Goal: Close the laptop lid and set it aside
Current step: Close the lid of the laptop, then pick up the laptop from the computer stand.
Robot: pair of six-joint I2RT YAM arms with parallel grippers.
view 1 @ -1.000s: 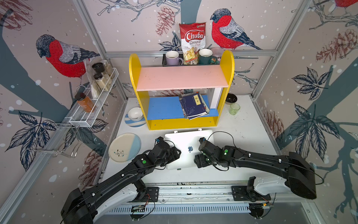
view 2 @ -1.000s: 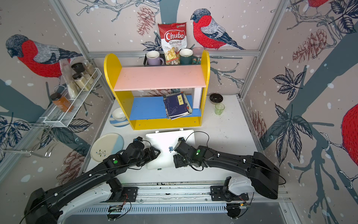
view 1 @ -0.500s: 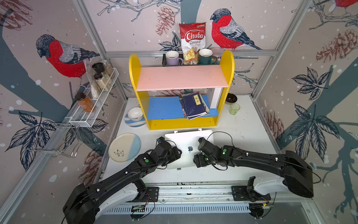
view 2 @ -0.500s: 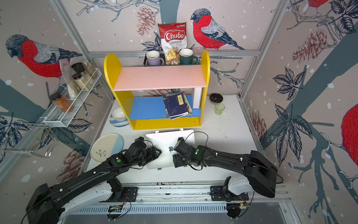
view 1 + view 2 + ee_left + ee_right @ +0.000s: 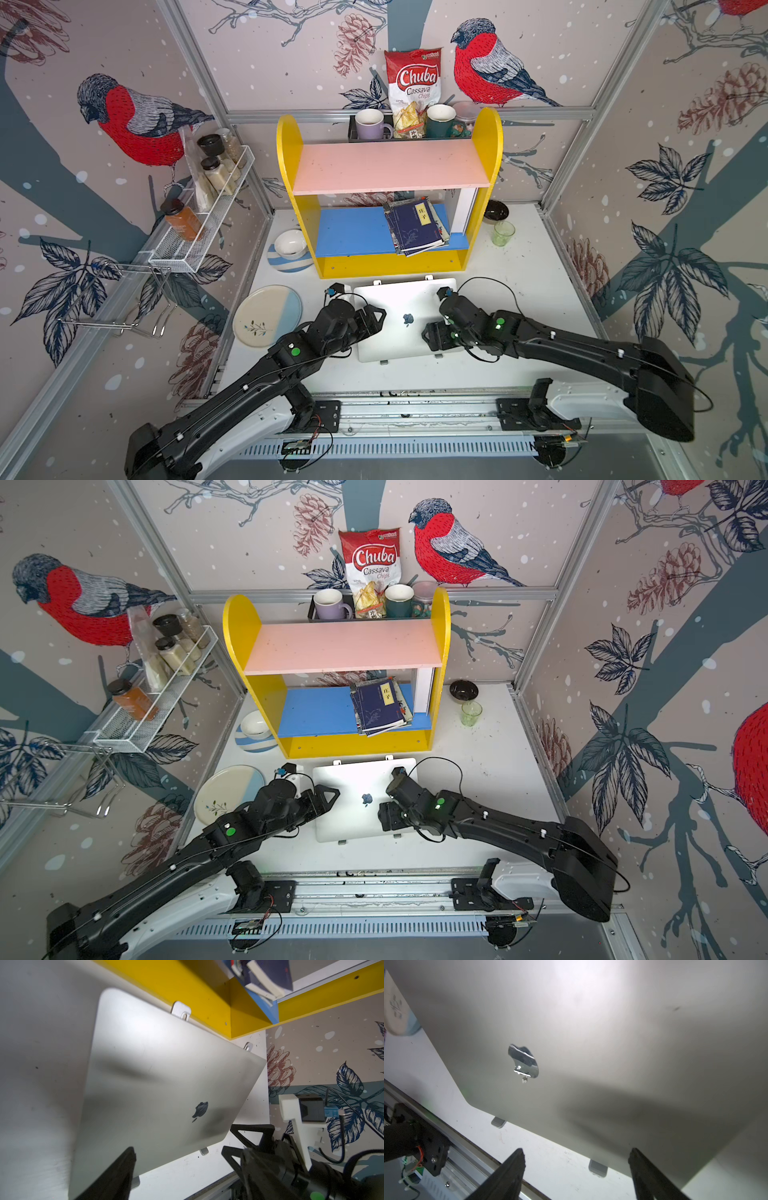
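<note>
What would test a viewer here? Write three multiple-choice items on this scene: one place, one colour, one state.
1. Where does the laptop sit?
A. On the pink board
B. In front of the yellow shelf
C. In the wire rack

2. What colour is the board under the books?
A. Blue
B. Green
C. Red

3. How is the laptop lid?
A. Upright, screen showing
B. Half open
C. Shut, apple logo facing up

Answers:
1 B, it lies just before the shelf's yellow base.
2 A, the books rest on the blue lower board.
3 C, only its plain silver outside shows in every view.
</note>
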